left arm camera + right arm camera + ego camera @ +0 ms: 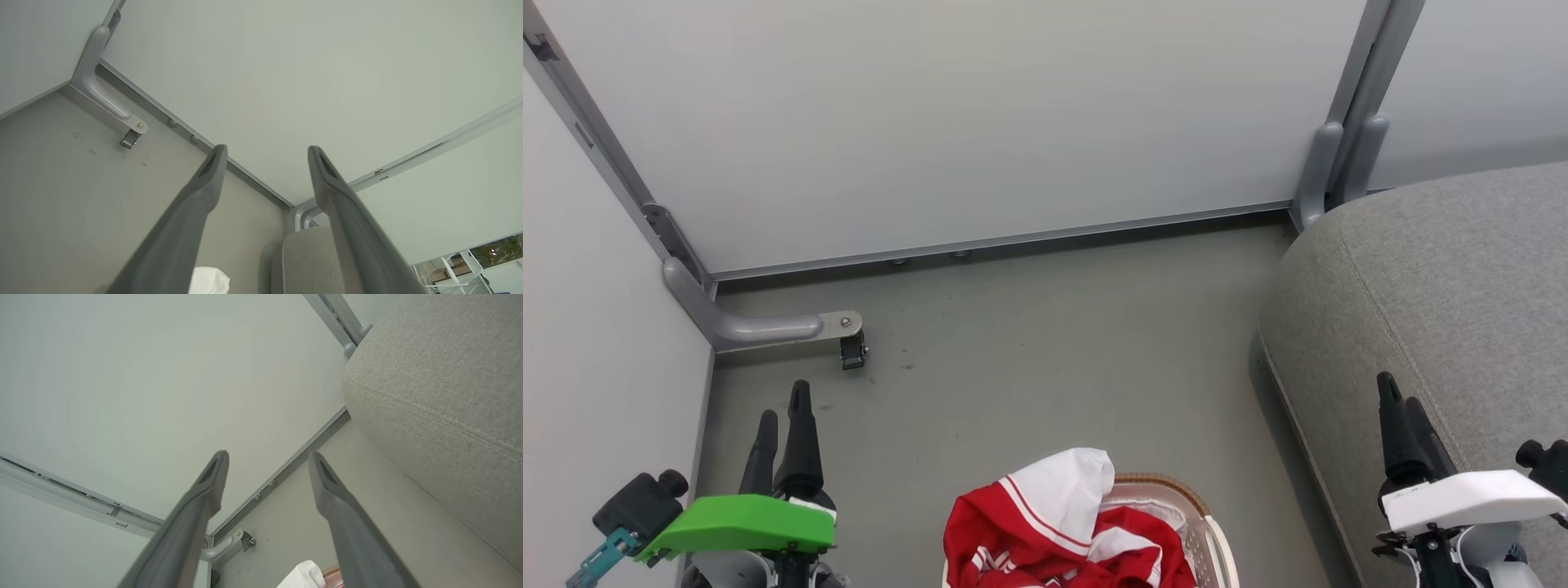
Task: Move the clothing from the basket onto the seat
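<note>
Left gripper (784, 402) jaws spread wide, holding nothing, hangs over the floor (1054, 343) left of the basket (1176, 488), well apart from it, fingers pointing away from the basket toward the wall panel (972, 122). Right gripper (1392, 392) likewise wide apart and empty, right of the basket, well apart from it, seen against the seat (1445, 286) edge in head view. Clothing (1029, 523) is in the basket: red jersey fabric with white striped trim, a white panel bunched on top, heaped above the brown rim and hanging over the basket's left side. Seat is grey fabric with a rounded edge and stitched seam, right of the basket, a strip of floor between them, not touching. Metal foot with small caster (852, 351) sits beyond the basket to its left, at the wall panel's corner. Right wrist view: a white fabric corner and a bit of basket rim at the bottom edge between the fingers
</note>
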